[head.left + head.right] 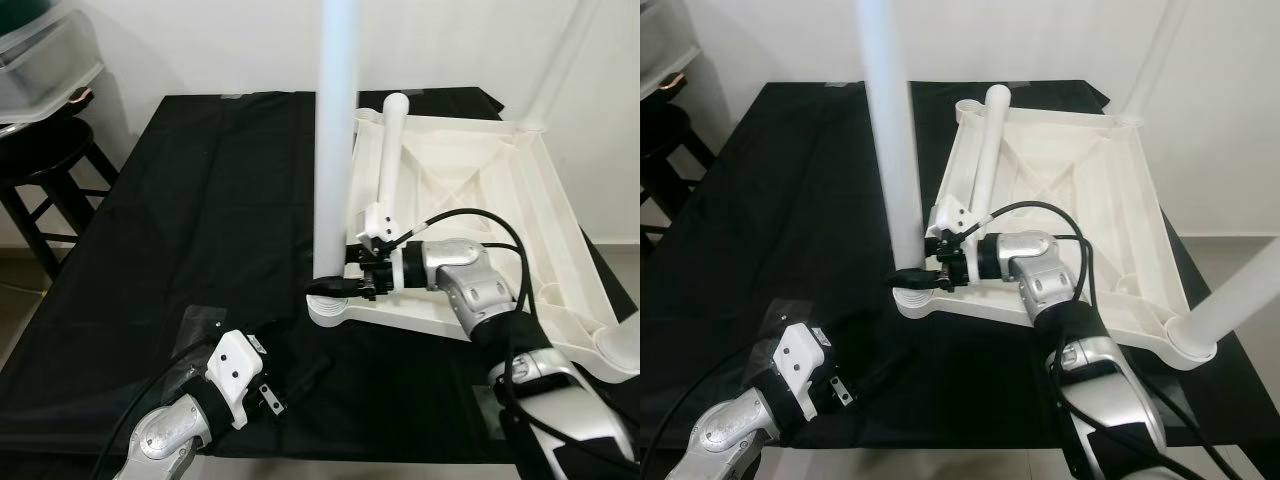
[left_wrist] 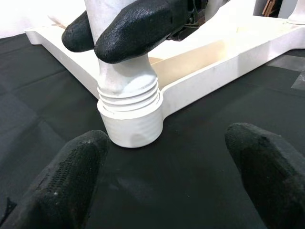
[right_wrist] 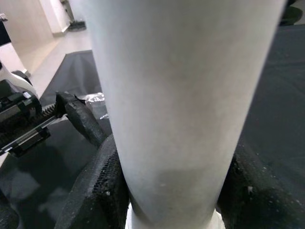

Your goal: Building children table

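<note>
Clenching the near-left leg (image 1: 335, 150) at its threaded socket (image 2: 131, 126), the right tool (image 1: 335, 287) seats it; left tool (image 2: 162, 167) waits released, one loose leg (image 1: 385, 170) remaining on the upturned tabletop (image 1: 520, 190).

Table top (image 1: 520, 190): white. Legs (image 1: 335, 140): white, plain. Cloth (image 1: 200, 220): black. Stool (image 1: 45, 165): black. Arms (image 1: 470, 285): silver, with black fingers (image 2: 138, 24). Bin (image 1: 45, 60): clear.

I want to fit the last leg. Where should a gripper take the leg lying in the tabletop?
Probably mid-shaft, from above, fingers straddling it crosswise: the loose leg lies flat inside the upturned tabletop, its round, smooth shaft exposed on top.
</note>
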Robot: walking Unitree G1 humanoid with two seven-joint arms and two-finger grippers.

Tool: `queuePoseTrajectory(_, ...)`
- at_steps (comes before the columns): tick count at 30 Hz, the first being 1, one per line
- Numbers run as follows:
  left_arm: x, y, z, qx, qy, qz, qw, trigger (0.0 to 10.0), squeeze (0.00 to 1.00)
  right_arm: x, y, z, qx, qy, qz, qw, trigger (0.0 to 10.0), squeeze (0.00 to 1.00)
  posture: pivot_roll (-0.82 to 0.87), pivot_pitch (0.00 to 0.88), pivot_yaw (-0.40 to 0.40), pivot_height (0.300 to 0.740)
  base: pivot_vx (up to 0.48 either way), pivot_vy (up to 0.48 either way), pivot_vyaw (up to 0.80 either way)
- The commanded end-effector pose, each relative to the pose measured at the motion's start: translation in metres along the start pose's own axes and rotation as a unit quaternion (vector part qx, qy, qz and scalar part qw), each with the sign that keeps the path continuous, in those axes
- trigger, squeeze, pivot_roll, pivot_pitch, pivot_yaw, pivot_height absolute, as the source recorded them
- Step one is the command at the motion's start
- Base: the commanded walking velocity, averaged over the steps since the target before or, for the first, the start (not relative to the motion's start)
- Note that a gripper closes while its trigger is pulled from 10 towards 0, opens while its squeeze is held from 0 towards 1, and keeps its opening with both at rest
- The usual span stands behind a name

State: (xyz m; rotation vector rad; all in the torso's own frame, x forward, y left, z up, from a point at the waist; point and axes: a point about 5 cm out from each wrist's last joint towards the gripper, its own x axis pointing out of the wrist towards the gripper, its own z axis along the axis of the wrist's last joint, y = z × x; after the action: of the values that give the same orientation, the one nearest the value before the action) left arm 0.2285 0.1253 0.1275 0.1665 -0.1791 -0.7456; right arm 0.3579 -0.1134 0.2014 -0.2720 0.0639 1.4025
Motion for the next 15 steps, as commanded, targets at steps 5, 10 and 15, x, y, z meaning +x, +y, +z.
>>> queuePoseTrajectory(5,-0.002,-0.001,-0.001,0.001,0.005,0.002,1.000,10.0,0.00,-0.005,0.002,-0.003,0.002,-0.011,0.027,1.000,0.0,0.00,0.04,0.196,0.001,0.740,0.000,0.000,0.00)
queuePoseTrajectory(10,-0.004,0.002,0.000,0.002,0.004,0.015,1.000,10.0,0.00,-0.014,0.006,-0.010,-0.004,-0.013,0.020,1.000,0.0,0.00,0.04,0.200,-0.002,0.740,0.000,0.000,0.00)
queuePoseTrajectory(15,-0.014,0.011,-0.002,0.003,0.008,0.055,0.998,10.0,0.00,-0.019,0.030,-0.033,0.008,-0.019,-0.088,0.996,0.0,0.00,0.01,0.223,-0.015,0.740,0.000,0.000,0.00)
